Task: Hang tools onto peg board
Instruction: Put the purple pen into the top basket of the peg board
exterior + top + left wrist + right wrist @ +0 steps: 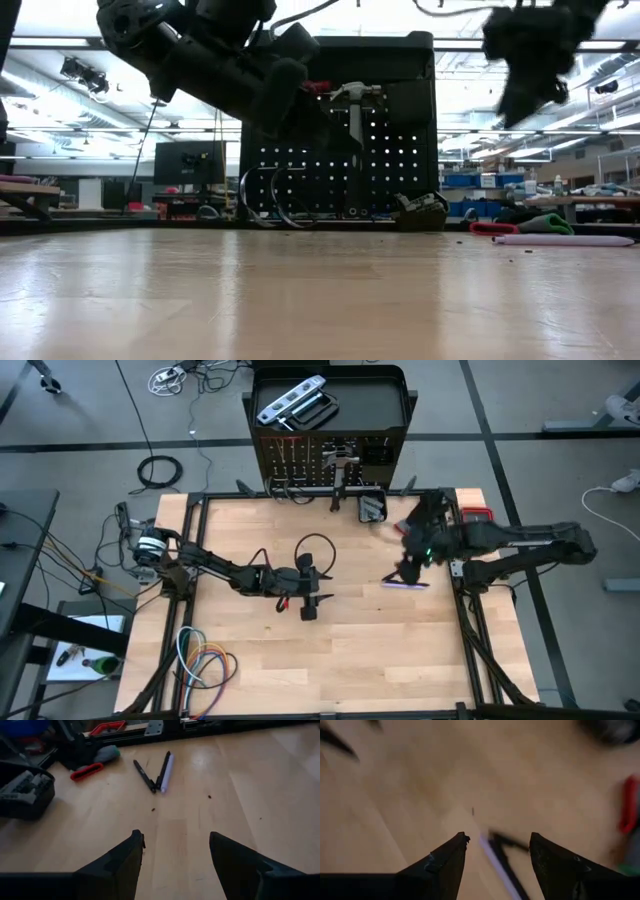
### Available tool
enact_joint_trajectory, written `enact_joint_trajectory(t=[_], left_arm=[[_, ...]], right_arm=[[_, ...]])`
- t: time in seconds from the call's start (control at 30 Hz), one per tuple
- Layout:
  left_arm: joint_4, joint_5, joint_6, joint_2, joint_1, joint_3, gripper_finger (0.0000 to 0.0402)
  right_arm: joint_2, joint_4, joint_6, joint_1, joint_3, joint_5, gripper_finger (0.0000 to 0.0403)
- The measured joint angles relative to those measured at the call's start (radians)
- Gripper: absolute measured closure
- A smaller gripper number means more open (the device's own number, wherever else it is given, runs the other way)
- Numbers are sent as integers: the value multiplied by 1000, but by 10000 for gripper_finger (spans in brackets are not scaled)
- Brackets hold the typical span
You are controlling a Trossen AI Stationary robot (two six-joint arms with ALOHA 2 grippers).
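Observation:
The black peg board [330, 460] stands at the table's far edge with tools hanging on it, among them a hammer [352, 95]. Its top tray holds a silver level [295, 405]. My right gripper [497, 842] is open, hovering above two black pens and a lavender pen [405, 584] that lie flat on the right half of the table. My left gripper [176, 842] is open over the table's middle [315, 595], pointing toward those same three pens [159, 770]. A red-rimmed object lies near the far right corner.
A small black box [372, 508] sits in front of the peg board. Coiled coloured cables [205, 660] lie at the near left corner. A black cable loop [315, 545] arches off the left arm. Bare wood [380, 660] fills the near half.

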Motion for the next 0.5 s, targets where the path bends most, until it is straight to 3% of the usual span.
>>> enact_joint_trajectory(t=[0.2,0.5], left_arm=[[0,3,-127,0,-8,0,172],[0,18,-205,0,-70,0,172]], right_arm=[[100,25,43,124,-135,-55,173],[270,9,-24,138,-141,-50,172]])
